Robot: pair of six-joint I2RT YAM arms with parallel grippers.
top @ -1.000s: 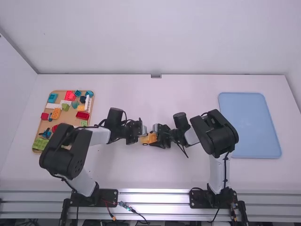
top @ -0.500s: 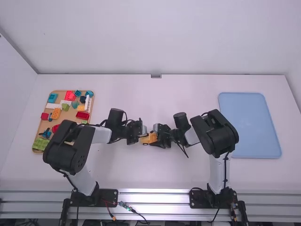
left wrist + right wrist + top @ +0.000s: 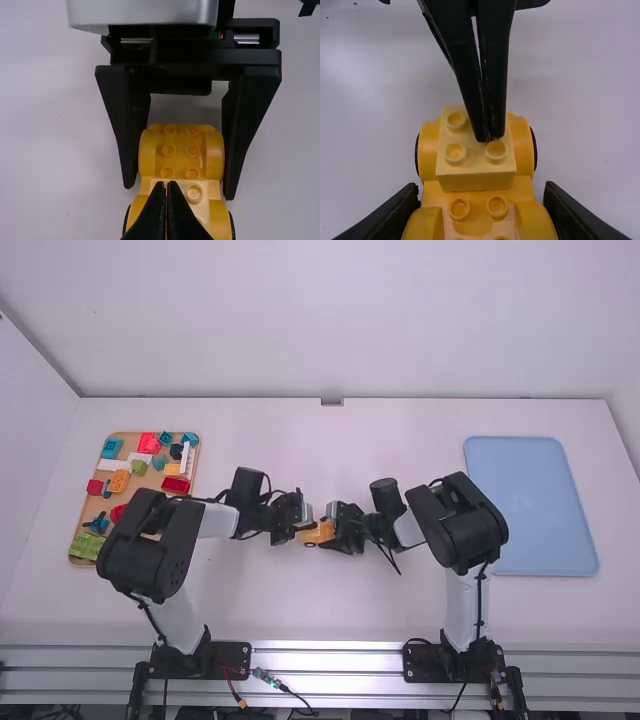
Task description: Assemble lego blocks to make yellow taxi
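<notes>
In the high view we see the yellow car (image 3: 316, 537) near the middle of the white surface (image 3: 330, 612), between the two pincers. The left pincer (image 3: 305, 527) is at its left end and the right pincer (image 3: 327, 531) at its right end. On the left of the surface lies a wooden tray (image 3: 150, 490) of loose blocks, among them a red block (image 3: 175, 485), an orange block (image 3: 119, 481), a teal block (image 3: 111, 448) and a light green plate (image 3: 86, 545). On the right we have a blue tray (image 3: 530, 505).

In the left wrist view, our left pincer (image 3: 166, 185) is narrow, its two fingers together over the pale yellow block (image 3: 209, 190) that sits on the car. Beyond it, the right pincer's fingers stand one on each side of the car's rounded, studded end section (image 3: 180, 157). Black wheels (image 3: 232, 226) edge the car's nearer end.

In the right wrist view, our right pincer (image 3: 481, 188) is set wide around the car, holding it by its rounded sides. The left pincer comes in from above, slim and drawn together, its tips touching the top of the pale yellow block among the studs. We cannot tell whether that block is fully seated.
</notes>
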